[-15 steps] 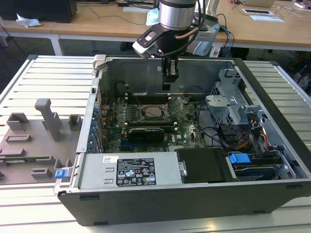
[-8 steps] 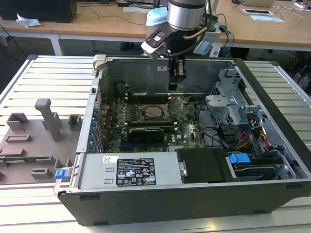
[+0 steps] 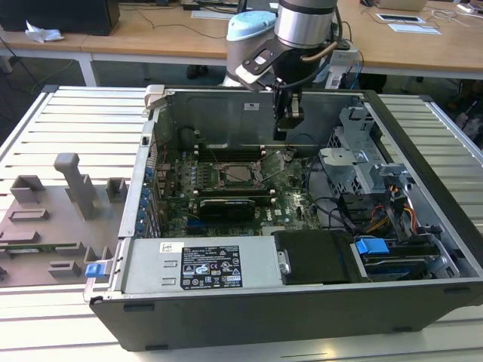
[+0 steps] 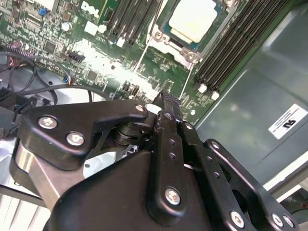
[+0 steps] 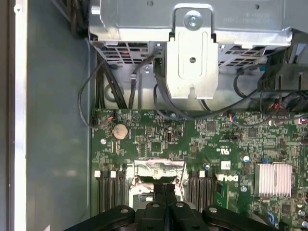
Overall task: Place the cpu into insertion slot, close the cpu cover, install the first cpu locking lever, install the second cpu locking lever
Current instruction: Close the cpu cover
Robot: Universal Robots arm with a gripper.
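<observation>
- The cpu (image 3: 240, 174) (image 4: 193, 19) is a small flat square chip with a dull, pale silver-grey top and no visible marks.
- It lies flat and square in the insertion slot (image 3: 240, 183) (image 4: 169, 42), whose silvery rim frames it on all sides.
- The slot sits near the rear edge of the green motherboard (image 3: 298, 205) (image 4: 62, 43) (image 5: 211, 139), about midway along it, with rows of black memory slots (image 4: 126, 19) (image 5: 109, 190) close on two opposite sides.
- The cpu cover (image 3: 276, 160) (image 5: 159, 169) is a thin, shiny silver plate. It stands tilted up at the slot's side toward the drive cage (image 3: 355, 162) (image 5: 192, 53), not lying over the chip.
- A thin metal lever rod (image 4: 144, 53) slants up beside the slot, clear of the board.
- The gripper (image 3: 285, 130) (image 4: 166, 99) (image 5: 164, 195) hangs above the motherboard, between the slot and the drive cage and close to the case's rear wall. It is well apart from the chip.
- Its black fingers (image 5: 155, 209) are pressed together with nothing between them.
- The motherboard lies inside an open computer case (image 3: 249, 317) on a slatted table (image 3: 68, 121).
- A long black card (image 3: 226, 207) lies just in front of the slot.
- A grey fixture tray (image 3: 45, 226) lies on the table at the exterior view's left.
</observation>
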